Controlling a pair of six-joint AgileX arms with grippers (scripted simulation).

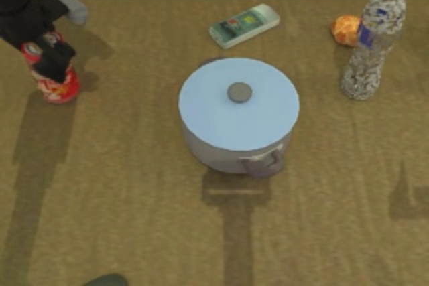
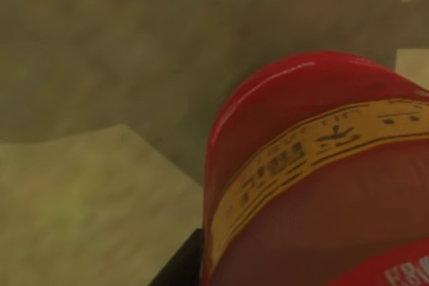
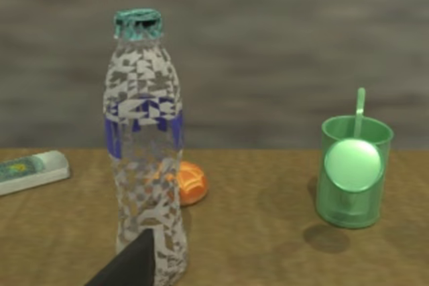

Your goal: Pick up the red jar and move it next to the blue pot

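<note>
Left gripper (image 1: 53, 60) at table's (image 1: 120, 185) far left, closed around jar (image 1: 59, 86); jar upright under fingers, jar filling only lower right of left wrist view (image 2: 315, 172). Well apart from pot (image 1: 238, 115) at centre. Right gripper out of top view; finger state indiscernible.

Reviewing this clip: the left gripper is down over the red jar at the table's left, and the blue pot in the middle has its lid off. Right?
Not quite. The blue pot has its pale-blue lid on, as the top view shows. The left gripper is indeed over the red jar at the table's left.
</note>
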